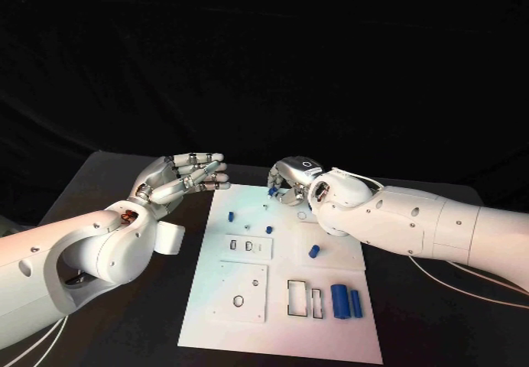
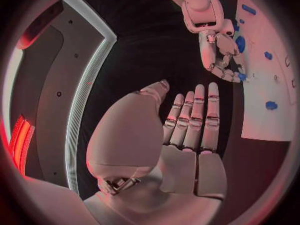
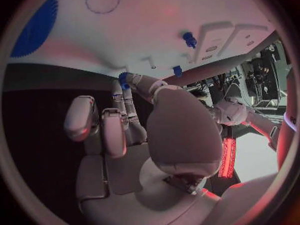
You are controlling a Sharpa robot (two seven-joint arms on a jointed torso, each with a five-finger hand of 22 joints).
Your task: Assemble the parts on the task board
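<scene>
Nearest the robot, at the near right of the flat white rectangular task board [image 1: 289, 306], two blue cylindrical parts [image 1: 347, 301] lie side by side, just beside two narrow upright slots with dark outlines [image 1: 303, 297]. To their left a raised square plate with a small oval hole [image 1: 241, 293] sits on the board. Farther up, a smaller raised plate with two little rectangular cut-outs [image 1: 249, 245] lies near the board's left edge, and a short blue peg-like part [image 1: 313, 250] lies tilted to its right. Beyond these, a small blue stud [image 1: 269, 228] and another small blue piece [image 1: 232, 216] stand apart from each other on the bare white surface.

The left hand [image 1: 182, 176] is raised just off the board's far left corner, over the black table [image 1: 132, 321]; its silver fingers are extended and held close alongside one another, with nothing in them. The left wrist view shows the same flat palm [image 2: 187, 130] and straight fingers.

At the far edge of the board, the right hand [image 1: 293, 179] is curled downward, its fingertips pinching a small blue part [image 1: 272, 191] just above the board's far end. In the right wrist view that blue part [image 3: 123, 78] sits at the tips of the fingers, close to the white board [image 3: 156, 30], on which a large blue toothed disc [image 3: 34, 27] lies at one side.
</scene>
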